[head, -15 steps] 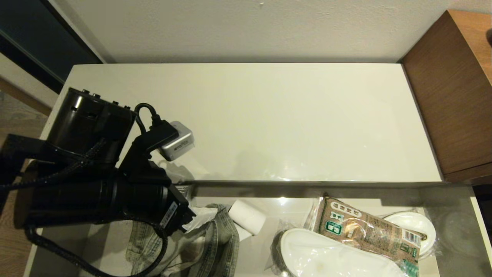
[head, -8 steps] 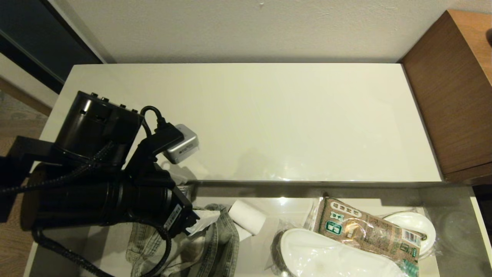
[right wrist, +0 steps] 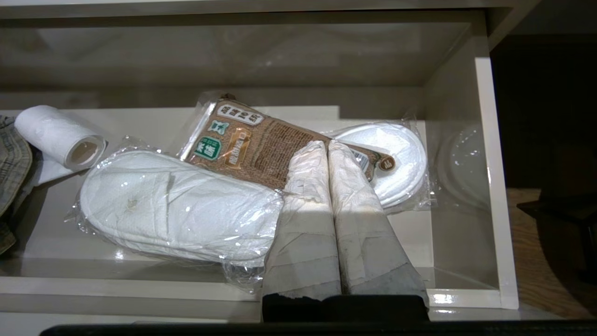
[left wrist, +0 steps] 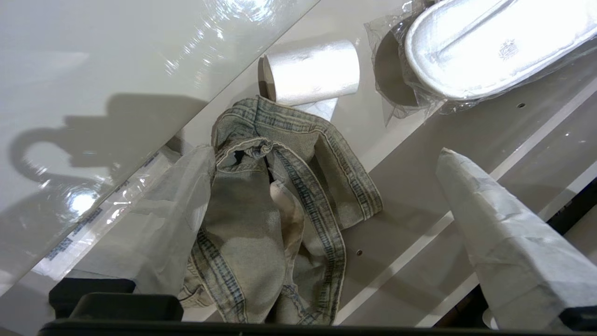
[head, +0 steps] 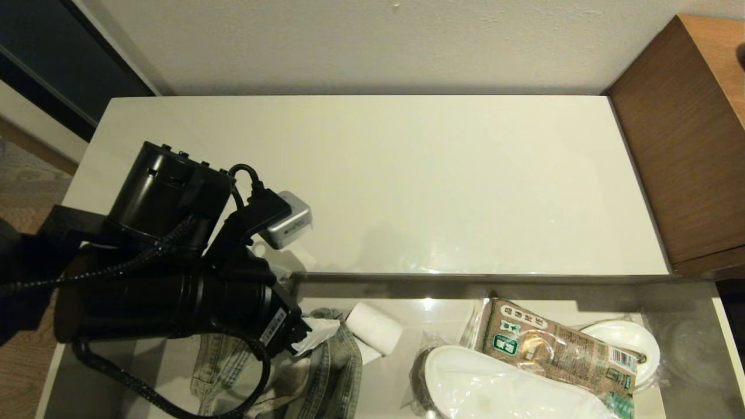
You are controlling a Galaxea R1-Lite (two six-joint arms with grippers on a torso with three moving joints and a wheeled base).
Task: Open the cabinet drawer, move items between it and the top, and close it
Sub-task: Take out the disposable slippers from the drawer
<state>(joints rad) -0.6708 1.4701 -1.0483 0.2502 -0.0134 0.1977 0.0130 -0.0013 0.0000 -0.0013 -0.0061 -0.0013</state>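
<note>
Our left gripper [left wrist: 326, 196] hangs over the left end of the open cabinet drawer [head: 687, 349], its two taped fingers [left wrist: 508, 252] spread wide apart with nothing between them. One finger lies against the far edge of the denim garment [left wrist: 261, 224]; the other stands apart from it, over the drawer's front rail. We see the garment crumpled on the drawer floor, just beside a small white paper roll [left wrist: 312, 72]. Further right in the drawer lie the white slippers [right wrist: 177, 210] in clear plastic wrap, with a brown printed packet [right wrist: 261, 144] resting across them. Our right gripper [right wrist: 326, 154] hovers in front of the drawer, above the slippers and the packet, its taped fingers pressed together and holding nothing. The top [head: 436, 174] of the cabinet is a glossy pale slab behind the drawer, with a brown wood-grain desk [head: 692, 145] at its right end.
</note>
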